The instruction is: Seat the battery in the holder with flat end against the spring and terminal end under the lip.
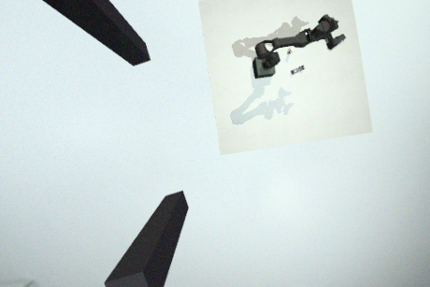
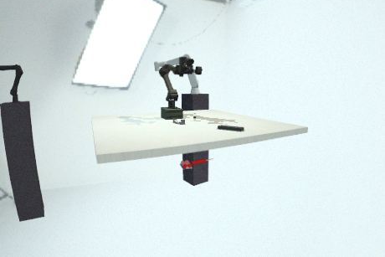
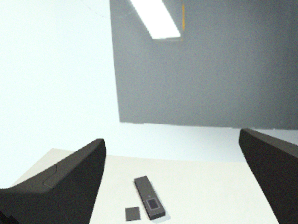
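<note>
My hand point(image 1: 334, 23) point(image 2: 196, 69) point(image 3: 173, 140) is spread wide, nothing between its fingers, raised above the pale surface point(image 1: 280, 127) point(image 2: 138, 147) point(image 3: 210, 185). Through the wrist view I see a dark oblong bar point(image 2: 230, 128) point(image 3: 149, 197) lying below, a small dark square point(image 3: 132, 214) just beside it. Nearer the arm's base point(image 1: 265, 69) point(image 2: 171, 113), I make out what looks like the holder point(image 1: 297, 70) point(image 2: 182, 121); the tiny battery point(image 1: 289, 51) point(image 2: 194, 115) seemingly stands apart from it, unseated.
</note>
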Motion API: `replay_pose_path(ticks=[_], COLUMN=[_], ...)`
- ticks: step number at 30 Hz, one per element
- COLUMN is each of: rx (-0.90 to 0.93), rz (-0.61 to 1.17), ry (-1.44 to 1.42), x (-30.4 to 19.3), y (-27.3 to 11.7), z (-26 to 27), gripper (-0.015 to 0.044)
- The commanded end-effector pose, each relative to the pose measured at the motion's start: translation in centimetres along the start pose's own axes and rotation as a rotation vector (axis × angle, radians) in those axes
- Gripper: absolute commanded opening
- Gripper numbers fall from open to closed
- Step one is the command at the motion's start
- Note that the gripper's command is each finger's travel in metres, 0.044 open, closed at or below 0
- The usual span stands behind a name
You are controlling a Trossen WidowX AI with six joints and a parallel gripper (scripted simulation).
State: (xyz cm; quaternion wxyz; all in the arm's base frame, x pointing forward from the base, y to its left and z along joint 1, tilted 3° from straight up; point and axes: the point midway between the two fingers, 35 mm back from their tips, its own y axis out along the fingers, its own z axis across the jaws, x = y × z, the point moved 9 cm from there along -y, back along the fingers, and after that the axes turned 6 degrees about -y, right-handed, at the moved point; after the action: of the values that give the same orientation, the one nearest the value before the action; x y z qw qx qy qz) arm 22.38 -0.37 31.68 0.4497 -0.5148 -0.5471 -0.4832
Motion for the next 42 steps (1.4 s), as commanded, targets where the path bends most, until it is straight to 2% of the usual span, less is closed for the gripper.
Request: replay_pose_path(ticks=[1,3,7,15,19,32,42], rx=[0.003,0.026,0.076,0.083,0.059,0.058,0.058], rz=[0.017,0.158,0.596,1.272,1.554,1.565,1.565], ry=[0.004,0.031,0.104,0.164,0.164,0.163,0.163], x=[-0.2,-1.7,-6.5,-12.0,-13.2,-13.4,-21.1], y=[0.1,1.0,2.3,1.0,-0.3,-0.3,-0.3], z=[0.0,0.4,1.7,3.4,3.9,3.9,5.0], gripper=[0.0374,0.0321,0.0216,0.0006,0.0000,0.0000,0.0000])
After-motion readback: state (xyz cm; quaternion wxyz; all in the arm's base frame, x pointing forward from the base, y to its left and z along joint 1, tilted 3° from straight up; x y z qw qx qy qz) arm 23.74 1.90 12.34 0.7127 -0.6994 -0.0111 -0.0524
